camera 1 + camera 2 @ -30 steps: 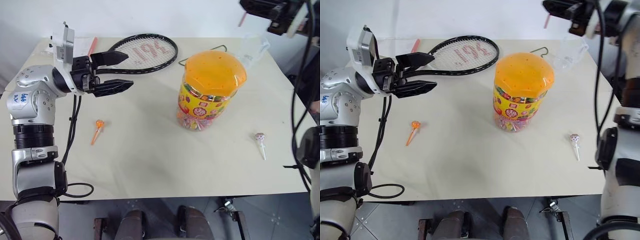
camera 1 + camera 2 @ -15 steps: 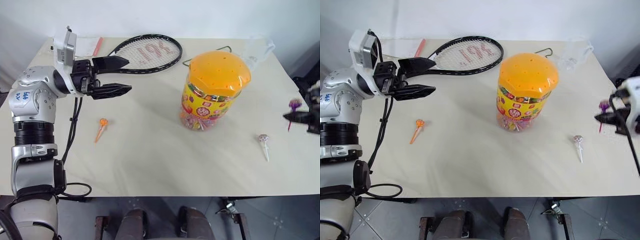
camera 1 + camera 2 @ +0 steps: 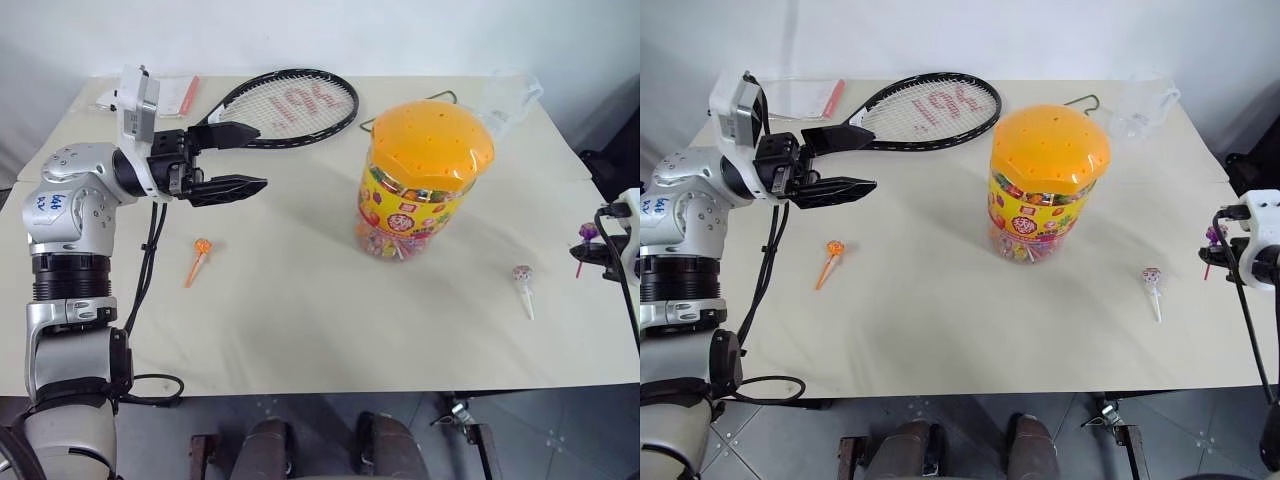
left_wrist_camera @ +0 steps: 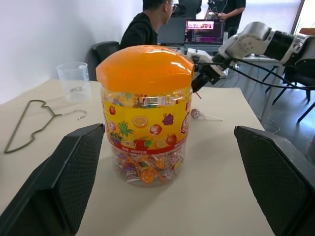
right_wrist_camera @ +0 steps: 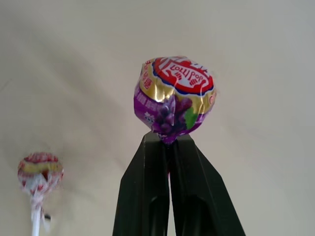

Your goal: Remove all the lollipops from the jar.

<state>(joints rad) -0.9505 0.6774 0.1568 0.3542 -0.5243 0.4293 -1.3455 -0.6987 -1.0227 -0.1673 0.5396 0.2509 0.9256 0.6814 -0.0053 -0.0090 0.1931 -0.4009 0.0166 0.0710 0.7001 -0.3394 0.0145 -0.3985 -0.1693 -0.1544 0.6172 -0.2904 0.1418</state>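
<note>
- Lollipops are seen in three places: the purple lollipop is clamped by its stick between the closed fingers of the right end effector, its wrapped head standing just past the fingertips.
- The right end effector is held at the right edge of the bench, well apart from the jar, with the purple lollipop raised above the bench surface.
- The pale lollipop is laid flat on the bench, near the right end effector and between it and the jar, its stick pointed toward the near edge; in the right wrist view it is seen beside and beyond the held one, untouched.
- The orange lollipop is laid on the left part of the bench, below the left end effector, apart from it.
- The left end effector is held with its two black fingers spread wide and nothing between them, pointed level toward the jar, well short of it.
- The jar is stood upright near the middle of the bench with its orange domed lid on; wrapped candies are seen heaped at its bottom through the clear wall.
- A racket is laid at the far side of the bench, behind the left end effector; a clear cup and a wire hanger are placed beyond the jar.
</note>
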